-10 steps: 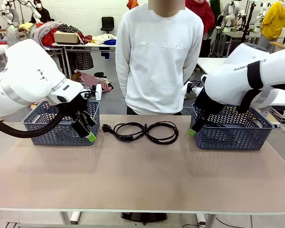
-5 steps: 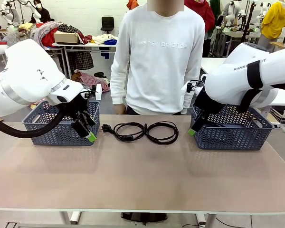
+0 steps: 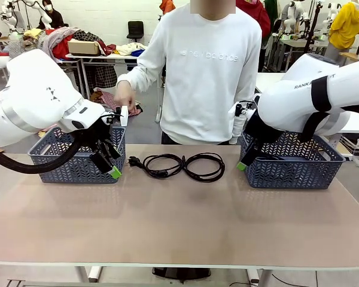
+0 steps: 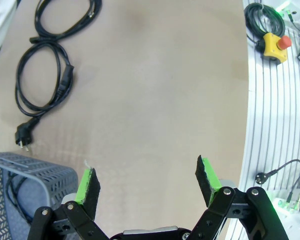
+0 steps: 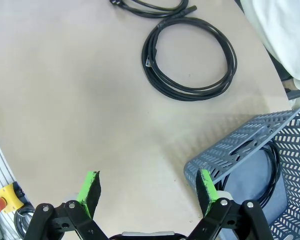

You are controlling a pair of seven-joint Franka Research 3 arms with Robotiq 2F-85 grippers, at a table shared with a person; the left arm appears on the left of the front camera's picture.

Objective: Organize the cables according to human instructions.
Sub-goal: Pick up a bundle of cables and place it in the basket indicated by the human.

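**Two cables binned, two waiting**

The left gripper (image 3: 109, 165) is hovering, jaws released and empty, at the left basket's (image 3: 54, 160) right front corner. One cable (image 4: 10, 197) is lying inside that basket. Just right of it, a plug-ended coil (image 3: 161, 164) and a plain coil (image 3: 204, 167) are resting on the table (image 3: 179, 227). Well right of that basket, the right gripper (image 3: 245, 162) is gaping empty, and the right basket (image 3: 299, 170) is holding a fourth cable (image 5: 276, 167). Roughly half looks done.

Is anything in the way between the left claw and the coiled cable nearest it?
Nothing visible does. Only bare table lies between the open left claw and that cable; the basket sits beside the claw, not in the path.
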